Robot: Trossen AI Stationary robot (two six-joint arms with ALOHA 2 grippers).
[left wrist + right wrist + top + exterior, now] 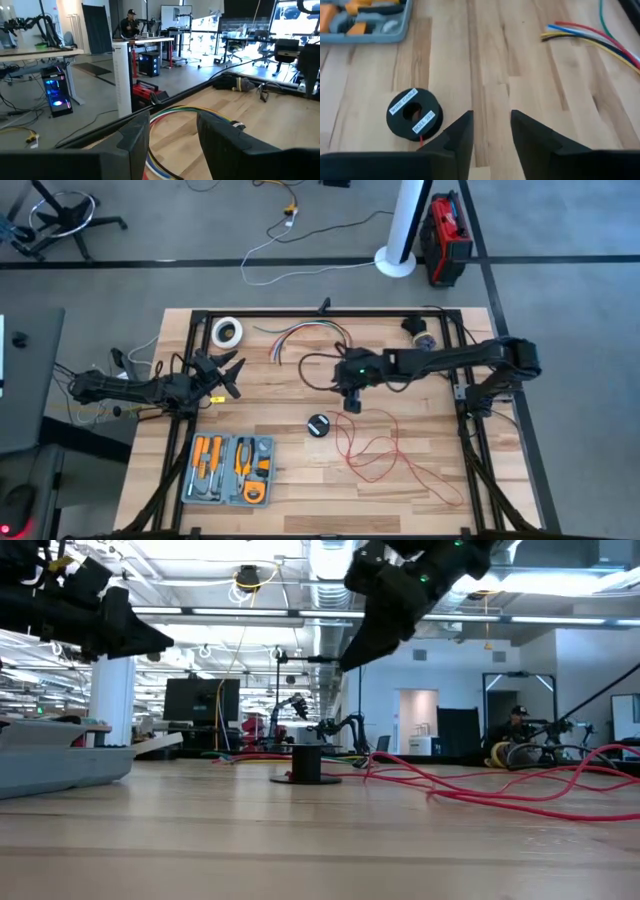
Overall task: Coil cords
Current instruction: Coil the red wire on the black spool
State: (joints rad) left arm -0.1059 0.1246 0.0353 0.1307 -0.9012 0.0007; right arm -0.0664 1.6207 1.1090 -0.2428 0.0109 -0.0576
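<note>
we see right gripper (352, 405) above tabletop (300, 480), fingers spread | left gripper (232, 375) fingers spread | red wire (385, 455) loose beside spool (319, 425)

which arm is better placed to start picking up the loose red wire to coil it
The right. Its gripper hangs open over the table's middle, close above the black spool and the sprawled red wire. The left gripper sits at the left side, beyond the tool tray, farther from the wire.
</note>
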